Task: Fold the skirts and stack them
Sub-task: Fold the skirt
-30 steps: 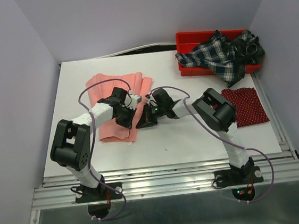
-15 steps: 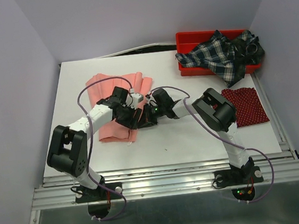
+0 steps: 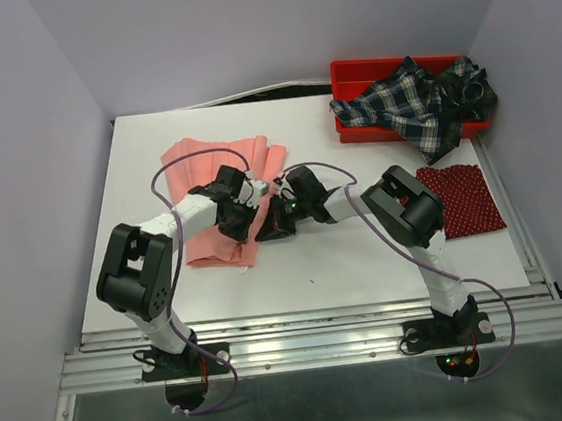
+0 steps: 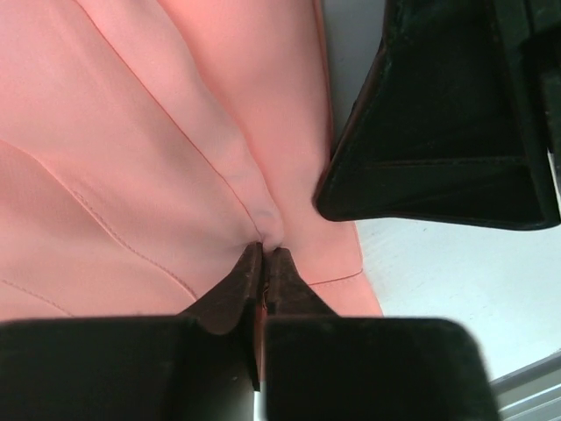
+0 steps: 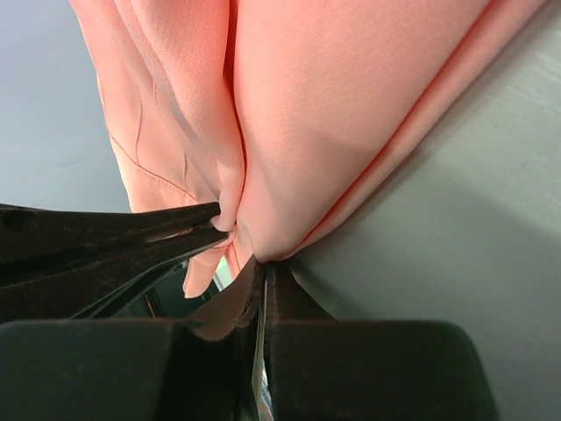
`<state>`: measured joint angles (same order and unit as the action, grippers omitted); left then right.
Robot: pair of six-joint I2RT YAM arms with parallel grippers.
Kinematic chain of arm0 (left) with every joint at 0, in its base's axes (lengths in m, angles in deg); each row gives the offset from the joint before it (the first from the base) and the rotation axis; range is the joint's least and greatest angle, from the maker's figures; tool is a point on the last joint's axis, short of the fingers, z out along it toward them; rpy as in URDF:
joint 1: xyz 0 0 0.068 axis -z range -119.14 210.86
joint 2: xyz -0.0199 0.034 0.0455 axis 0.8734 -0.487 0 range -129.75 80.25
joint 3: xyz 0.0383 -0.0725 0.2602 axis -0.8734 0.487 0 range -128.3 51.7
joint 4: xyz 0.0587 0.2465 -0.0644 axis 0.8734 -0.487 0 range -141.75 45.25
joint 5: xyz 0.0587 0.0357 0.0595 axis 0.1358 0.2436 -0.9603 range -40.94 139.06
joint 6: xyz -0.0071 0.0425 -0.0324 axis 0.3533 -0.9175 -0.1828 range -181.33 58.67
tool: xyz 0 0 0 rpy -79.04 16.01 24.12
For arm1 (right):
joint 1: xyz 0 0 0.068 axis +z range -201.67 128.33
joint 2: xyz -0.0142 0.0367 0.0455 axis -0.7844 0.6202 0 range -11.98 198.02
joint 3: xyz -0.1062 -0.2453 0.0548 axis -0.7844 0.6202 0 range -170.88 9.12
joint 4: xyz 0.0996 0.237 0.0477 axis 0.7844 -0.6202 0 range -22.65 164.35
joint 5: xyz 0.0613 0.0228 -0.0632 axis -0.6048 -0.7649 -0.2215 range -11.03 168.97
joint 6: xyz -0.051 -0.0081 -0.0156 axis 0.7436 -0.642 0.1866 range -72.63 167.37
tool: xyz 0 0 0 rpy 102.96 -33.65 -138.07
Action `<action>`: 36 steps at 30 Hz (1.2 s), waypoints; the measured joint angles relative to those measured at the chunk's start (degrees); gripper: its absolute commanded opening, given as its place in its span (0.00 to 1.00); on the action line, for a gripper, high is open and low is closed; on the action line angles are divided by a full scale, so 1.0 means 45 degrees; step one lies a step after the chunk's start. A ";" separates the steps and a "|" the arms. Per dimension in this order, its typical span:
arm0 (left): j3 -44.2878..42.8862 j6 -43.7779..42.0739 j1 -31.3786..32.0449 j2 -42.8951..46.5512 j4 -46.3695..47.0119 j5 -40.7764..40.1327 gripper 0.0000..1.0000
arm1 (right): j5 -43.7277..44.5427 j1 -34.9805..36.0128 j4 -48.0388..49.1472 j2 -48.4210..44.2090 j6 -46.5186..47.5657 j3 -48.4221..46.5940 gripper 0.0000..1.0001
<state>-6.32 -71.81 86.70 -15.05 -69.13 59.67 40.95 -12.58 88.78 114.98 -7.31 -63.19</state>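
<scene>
The salmon-pink skirt (image 3: pixel 224 144) lies left of centre; my left gripper (image 4: pixel 263 263) is clenched on a ridge of its cloth near the right edge. Just beside it the right gripper (image 5: pixel 261 270) pinches that same edge (two grips, I judge, to carry one fold evenly). Far right, the dotted skirt (image 3: pixel 461 199) lies flat, the plaid skirt (image 3: pixel 416 106) draped over the bin (image 3: pixel 347 71).

Robotics lab cell: plain lavender panel walls (image 3: pixel 23 147) are enclosing a flat white table (image 3: pixel 367 262), aluminium rail (image 3: pixel 315 340) bordering its near edge.
</scene>
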 measured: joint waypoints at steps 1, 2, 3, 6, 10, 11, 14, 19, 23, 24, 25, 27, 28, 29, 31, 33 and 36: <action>0.0000 -0.0010 0.0000 0.0000 0.0000 0.0019 0.00 | 0.0000 0.0000 0.0000 0.0000 0.0000 0.0000 0.01; 0.0005 -0.0029 0.0010 0.0044 -0.0019 0.0053 0.00 | 0.0000 0.0000 0.0000 0.0000 -0.0005 0.0000 0.01; 0.0000 -0.0029 0.0019 0.0107 -0.0044 0.0083 0.00 | 0.0000 0.0000 0.0000 0.0000 -0.0005 0.0000 0.01; 0.0000 -0.0034 0.0121 0.0719 -0.0209 0.0219 0.00 | 0.0000 0.0000 0.0000 0.0000 -0.0019 0.0000 0.01; 0.0000 -0.0034 0.0500 0.1583 -0.0253 0.0364 0.00 | 0.0000 0.0000 0.0005 0.0005 -0.0044 0.0000 0.01; 0.0000 -0.0029 0.0622 0.1734 -0.0253 0.0418 0.00 | 0.0005 0.0000 0.0005 0.0005 -0.0044 0.0000 0.01; 0.0000 -0.0029 0.0763 0.1685 -0.0253 0.0525 0.00 | 0.0005 0.0000 0.0010 0.0005 -0.0044 0.0005 0.01; 0.0005 -0.0029 0.0743 0.0753 -0.0121 0.0573 0.00 | 0.0029 0.0000 0.0083 -0.0010 -0.0102 0.0068 0.01; -0.0141 -0.0019 0.0704 -0.0379 0.0053 0.0952 0.05 | 0.0078 0.0000 0.0233 -0.0063 -0.0141 0.0209 0.10; -0.0204 -0.0024 0.0675 -0.0442 0.0015 0.1035 0.05 | 0.0121 -0.0015 0.0238 -0.0121 -0.0136 0.0282 0.16; -0.0267 -0.0024 0.0656 -0.0525 -0.0024 0.1117 0.05 | 0.0204 -0.0024 0.0209 -0.0219 -0.0068 0.0364 0.27; -0.0418 -0.0039 0.0631 -0.0675 -0.0136 0.1277 0.04 | 0.0321 -0.0097 -0.0015 -0.0418 0.0073 0.0486 0.32; -0.0505 -0.0053 0.0612 -0.0758 -0.0204 0.1404 0.04 | 0.0427 -0.0209 -0.0243 -0.0670 0.0330 0.0549 0.33; -0.0529 -0.0078 0.0593 -0.0792 -0.0209 0.1501 0.03 | 0.0559 -0.0287 -0.0525 -0.0860 0.0631 0.0607 0.33; -0.0554 -0.0151 0.0544 -0.0840 -0.0194 0.1724 0.01 | 0.0782 -0.0699 -0.1404 -0.1326 0.1282 0.0758 0.33; -0.0476 -0.0476 0.0534 -0.0777 -0.0165 0.1846 0.00 | 0.1083 -0.1375 -0.2555 -0.1846 0.1943 0.0835 0.33; -0.0442 -0.1049 0.0573 -0.0690 -0.0311 0.1923 0.00 | 0.1739 -0.2302 -0.3784 -0.2511 0.2803 0.0874 0.35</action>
<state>-8.31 -76.53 89.28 -18.16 -70.53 68.32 48.77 -22.94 71.76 103.68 5.30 -59.26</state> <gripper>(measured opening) 0.061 0.329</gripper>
